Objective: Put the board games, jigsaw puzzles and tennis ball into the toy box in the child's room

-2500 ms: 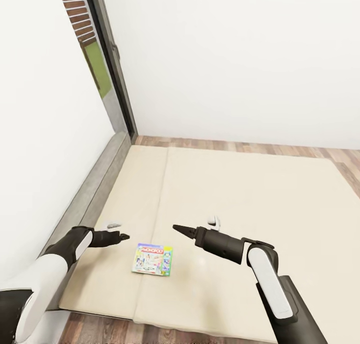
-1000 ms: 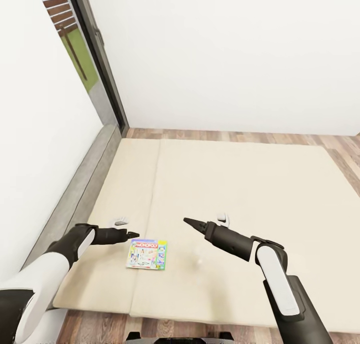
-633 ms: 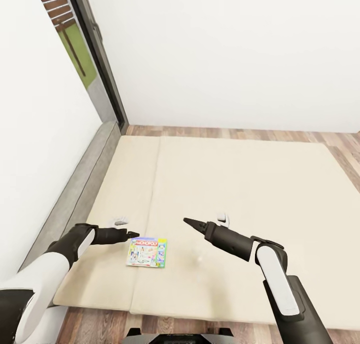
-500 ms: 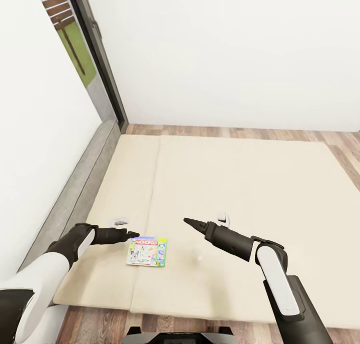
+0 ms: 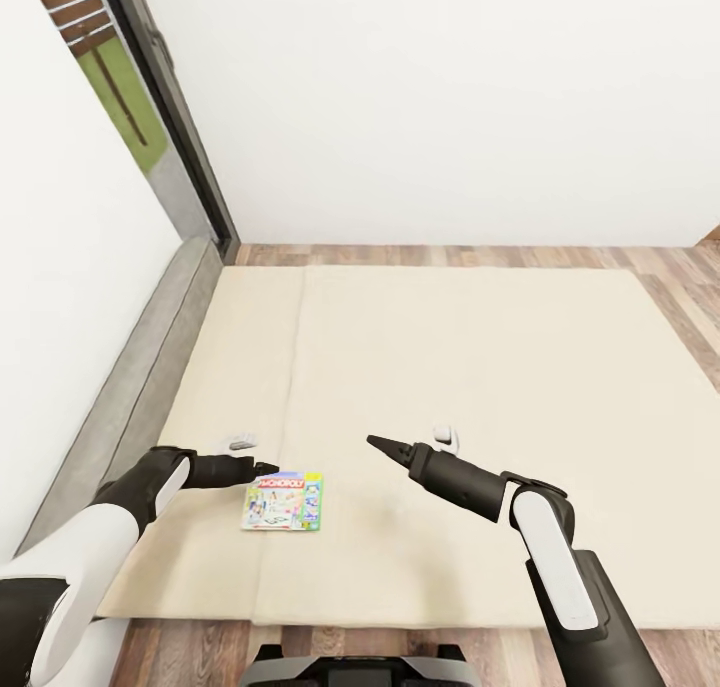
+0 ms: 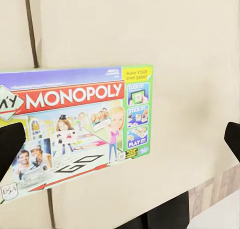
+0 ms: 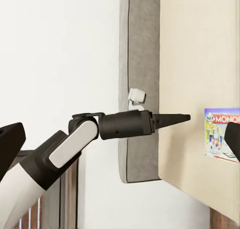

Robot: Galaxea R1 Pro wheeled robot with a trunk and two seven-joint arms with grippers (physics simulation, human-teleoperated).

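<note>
There, a pale multicoloured Monopoly board game (image 5: 283,501) lay flat on the bed (image 5: 500,367), on the beige mattress near its front edge and toward the grey headboard (image 5: 130,387) side. The left gripper (image 5: 262,467) hung just beside the box's headboard-side corner, its fingers spread wide. The right gripper (image 5: 380,444) hovered over bare mattress nearby, also spread wide, holding nothing.
</note>
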